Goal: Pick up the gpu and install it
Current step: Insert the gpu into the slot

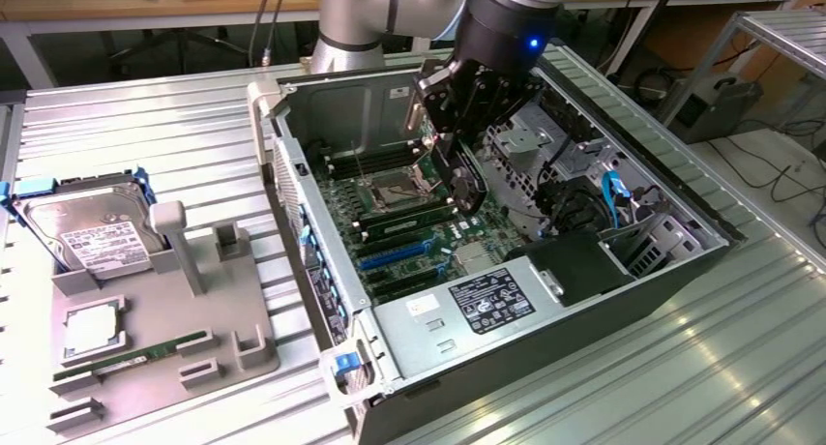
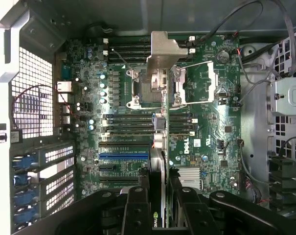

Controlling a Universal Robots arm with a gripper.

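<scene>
- Metal table (image 1: 155,106): ribbed top that carries everything below.
- Computer case (image 1: 387,97): centre of the exterior view, lying open.
- Motherboard (image 1: 400,242): on the case floor, with the processor socket bare.
- Grey fixture tray (image 1: 246,339): lower left of the exterior view. It holds the hard drive (image 1: 91,237) and the memory stick (image 1: 142,353).
- Gripper (image 1: 455,160): upper centre, inside the case opening, with its fingers (image 2: 138,205) clamped on the gpu.
- gpu (image 1: 465,192): held edge-on above the board and clear of it, with its metal end uppermost in the exterior view.
- Blue slot (image 2: 123,155): empty, just beside the card's line.
- Step, as judged: the pick-up is done and the install is under way, but the card is not seated. Seating calls for the connector edge to sit square over a slot.
</scene>
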